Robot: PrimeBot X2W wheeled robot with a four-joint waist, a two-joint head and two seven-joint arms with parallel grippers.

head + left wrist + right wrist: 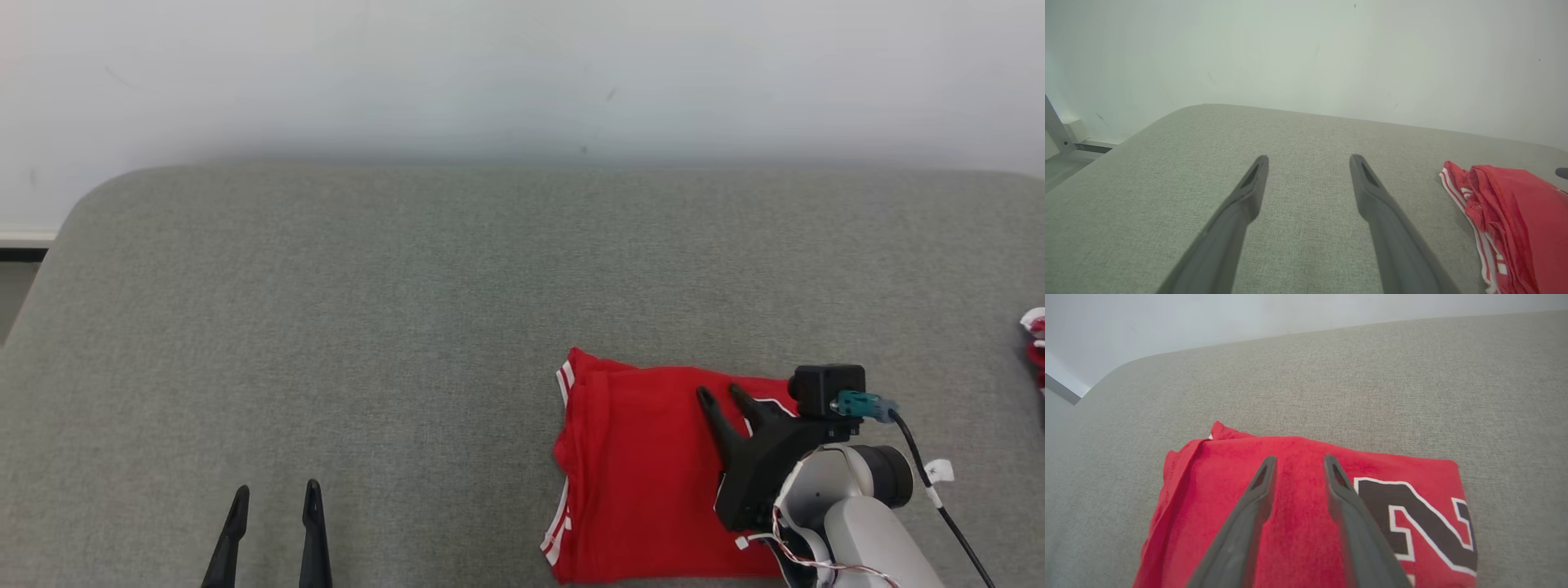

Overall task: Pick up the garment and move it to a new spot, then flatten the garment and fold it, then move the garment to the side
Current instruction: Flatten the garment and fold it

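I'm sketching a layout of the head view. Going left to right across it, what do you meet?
left gripper → red garment → red-and-white item at the right edge

Wall [522,73]: rising pale, plain.
Cushioned surface [326,327]: spreading grey, woven, round-cornered.
Light: falling soft, even.

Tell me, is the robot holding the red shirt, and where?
Nothing looks held. The left end effector is open over the grey cushion. The right end effector is open above the folded red shirt, with no cloth pinched.
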